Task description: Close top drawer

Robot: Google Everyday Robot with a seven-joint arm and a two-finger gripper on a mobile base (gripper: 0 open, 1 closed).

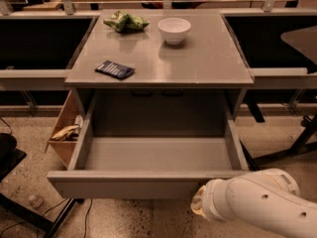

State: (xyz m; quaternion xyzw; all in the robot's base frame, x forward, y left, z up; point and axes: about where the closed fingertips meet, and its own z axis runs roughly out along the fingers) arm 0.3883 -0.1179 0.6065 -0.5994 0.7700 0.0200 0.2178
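The top drawer [124, 186] is a deep matte-grey drawer, pulled far out of the cabinet toward me. Its inside is empty and its flat front panel has no handle. My white arm comes in from the bottom right. My gripper [198, 208] is at the arm's tip, just below and in front of the right part of the drawer's front panel. It is mostly hidden by the wrist, and I cannot tell whether it touches the panel.
On the grey counter [198, 63] above the drawer are a white bowl [174, 29], a green snack bag [125, 21] and a dark blue packet [114, 69]. A tan wooden bin [64, 128] sticks out at the cabinet's left. Cables and a black stand lie on the floor at left, and chair legs at right.
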